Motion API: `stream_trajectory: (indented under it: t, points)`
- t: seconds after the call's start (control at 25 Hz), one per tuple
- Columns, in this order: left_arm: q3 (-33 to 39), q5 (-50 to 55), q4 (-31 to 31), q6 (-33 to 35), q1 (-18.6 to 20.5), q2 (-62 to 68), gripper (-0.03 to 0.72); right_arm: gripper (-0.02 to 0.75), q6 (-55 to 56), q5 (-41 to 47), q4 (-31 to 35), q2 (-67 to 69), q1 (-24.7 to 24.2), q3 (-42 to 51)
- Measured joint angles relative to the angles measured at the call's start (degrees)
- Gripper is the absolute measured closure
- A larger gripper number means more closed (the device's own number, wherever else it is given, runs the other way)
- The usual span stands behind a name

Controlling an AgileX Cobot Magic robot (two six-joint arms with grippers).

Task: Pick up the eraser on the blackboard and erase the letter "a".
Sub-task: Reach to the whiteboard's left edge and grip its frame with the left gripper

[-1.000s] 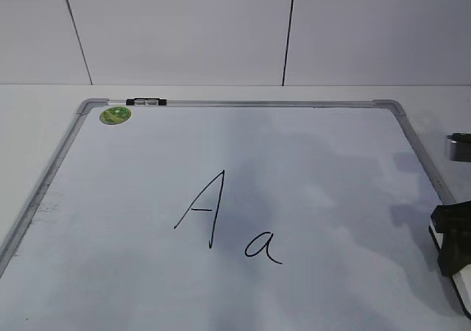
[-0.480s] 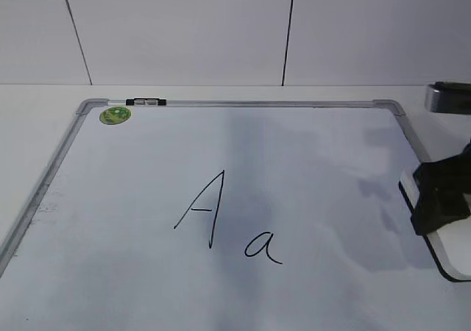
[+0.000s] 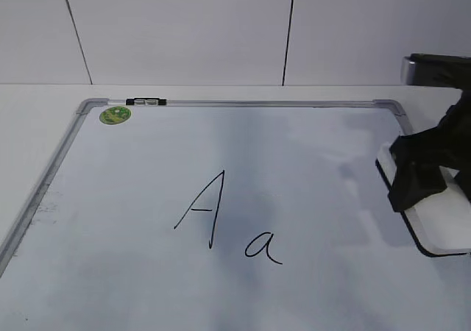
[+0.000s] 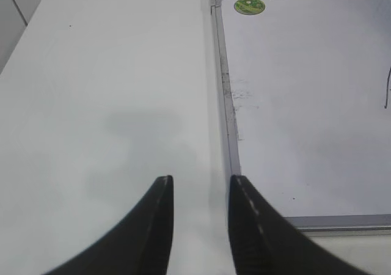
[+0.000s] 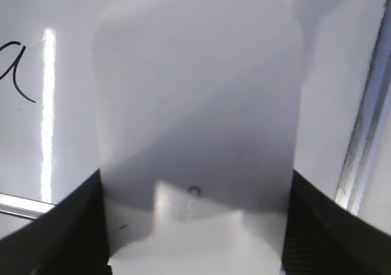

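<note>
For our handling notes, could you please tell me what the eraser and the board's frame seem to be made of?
The eraser looks like glossy white plastic with a dark, perhaps felt, edge underneath. The board's frame appears to be matte grey metal, given its dull sheen.

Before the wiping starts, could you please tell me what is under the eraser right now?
Under the eraser, held by the right gripper, only the blackboard shows. The letter "a" sits uncovered to its left; its underside is hidden.
</note>
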Motion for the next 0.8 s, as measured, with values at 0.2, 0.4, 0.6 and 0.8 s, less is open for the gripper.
stream_trajectory:
  t: [0.2, 0.4, 0.6, 0.8]
  points:
    - [0.0, 0.0, 0.0, 0.0, 0.0, 0.0, 0.449, 0.179, 0.0, 0.1, 0.0, 2.1, 3.5, -1.6]
    - [0.0, 0.0, 0.0, 0.0, 0.0, 0.0, 0.449, 0.179, 0.0, 0.5, -0.3, 3.8, 4.7, -3.7]
    - [0.0, 0.0, -0.1, 0.0, 0.0, 0.0, 0.449, 0.179, 0.0, 0.6, -1.9, 5.3, 5.2, -4.2]
    - [0.0, 0.0, -0.6, 0.0, 0.0, 1.1, 0.449, 0.179, 0.0, 0.8, -2.6, 5.5, 5.6, -4.2]
